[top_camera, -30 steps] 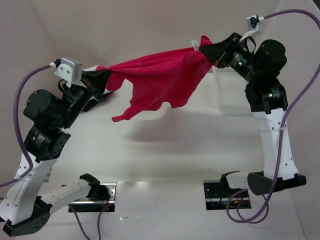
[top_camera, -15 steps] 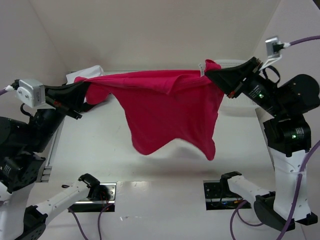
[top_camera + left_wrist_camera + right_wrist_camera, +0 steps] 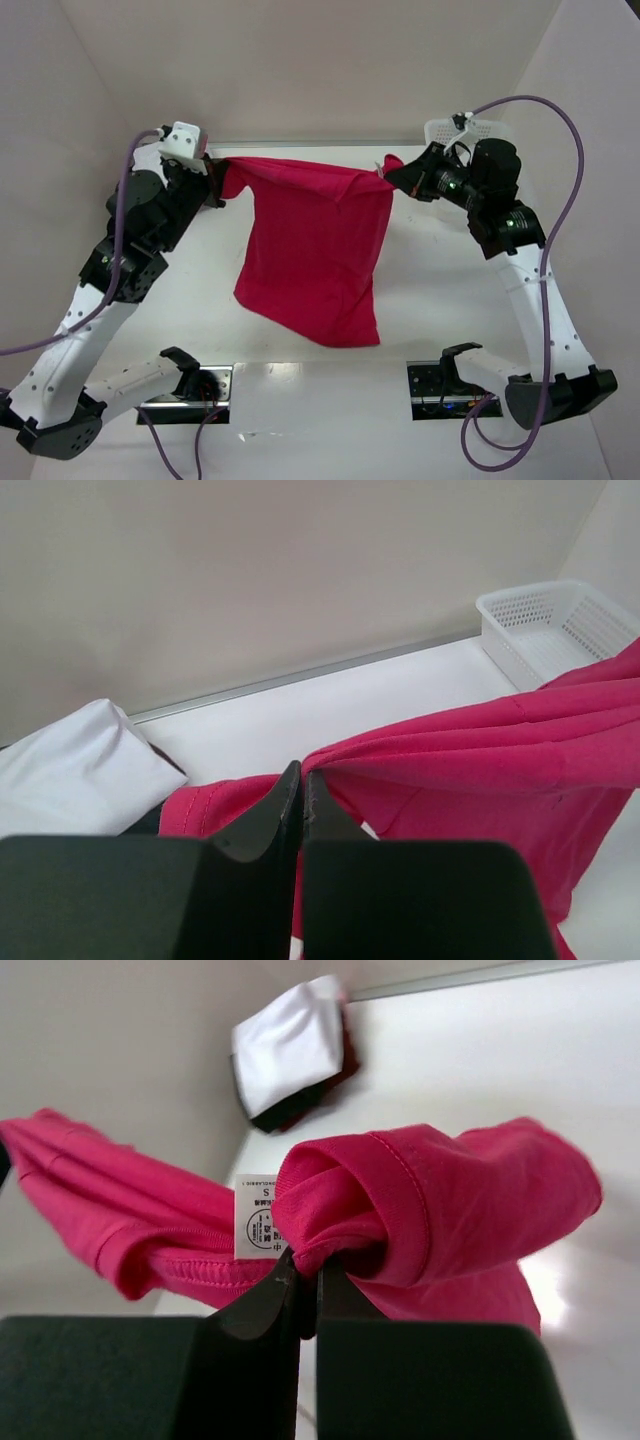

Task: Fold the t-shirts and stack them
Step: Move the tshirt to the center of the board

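Note:
The crimson red t-shirt (image 3: pixel 315 250) hangs stretched between my two grippers above the table, its lower edge drooping toward the near side. My left gripper (image 3: pixel 215 172) is shut on one top corner of the red cloth (image 3: pixel 480 750). My right gripper (image 3: pixel 388 178) is shut on the other top corner, bunched at the collar (image 3: pixel 400 1200) beside a white size label (image 3: pixel 258 1225). The white t-shirt (image 3: pixel 290 1035) lies folded on the black t-shirt (image 3: pixel 285 1110) at the far left of the table. The white one also shows in the left wrist view (image 3: pixel 70 775).
A white plastic mesh basket (image 3: pixel 550 630) stands at the far right by the back wall, partly behind my right arm in the top view (image 3: pixel 470 128). Walls close in at the back and on both sides. Two arm bases sit at the near edge.
Both grippers have come inward and closer together with the red t-shirt still held. The shirt now hangs narrower and longer, and its lower edge has dropped toward the near side.

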`<state>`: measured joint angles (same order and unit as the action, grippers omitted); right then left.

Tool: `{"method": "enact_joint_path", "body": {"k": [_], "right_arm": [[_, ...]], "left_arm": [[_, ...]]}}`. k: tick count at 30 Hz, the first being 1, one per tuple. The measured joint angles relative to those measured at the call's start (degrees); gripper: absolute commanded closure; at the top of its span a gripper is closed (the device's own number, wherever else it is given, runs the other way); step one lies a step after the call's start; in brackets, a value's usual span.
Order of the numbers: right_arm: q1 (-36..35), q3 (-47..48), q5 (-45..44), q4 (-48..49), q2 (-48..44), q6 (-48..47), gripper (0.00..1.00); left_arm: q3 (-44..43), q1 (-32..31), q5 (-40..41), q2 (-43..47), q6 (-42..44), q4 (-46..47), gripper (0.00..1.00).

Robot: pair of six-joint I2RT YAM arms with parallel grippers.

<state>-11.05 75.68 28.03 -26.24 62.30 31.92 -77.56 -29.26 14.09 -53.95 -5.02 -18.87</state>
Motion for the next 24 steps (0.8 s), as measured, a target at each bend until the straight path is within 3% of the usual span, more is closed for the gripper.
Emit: {"method": "enact_joint_path", "body": {"k": [8,13,16,19,24], "right_arm": [[-1.2,14.2,-11.8,-1.5,11.5,-6.0,1.00],[-1.4,18.3,-14.4,-0.5,12.0,-7.8,1.00],[-2.3,14.4,-14.3,1.9,10.1,-9.7,1.00],[-5.7,3.7,-14.1,2.4,5.6,-12.1,1.00],[-16.2,-2.1,-10.1,0.4,4.5,-11.3,1.00]], "left_arm": [[-1.7,1.2,-0.1,-11.5,-0.9,8.5,1.00],[-3.2,2.3,-0.9,-13.9,-1.0,10.4,1.00],[-2.9,2.6,-1.1,-12.2,-1.1,11.0,1.00],[1.1,2.5,-1.1,-6.2,-1.3,9.5,1.00],[3.7,2.5,1.1,6.1,-1.4,2.0,1.00]]}}
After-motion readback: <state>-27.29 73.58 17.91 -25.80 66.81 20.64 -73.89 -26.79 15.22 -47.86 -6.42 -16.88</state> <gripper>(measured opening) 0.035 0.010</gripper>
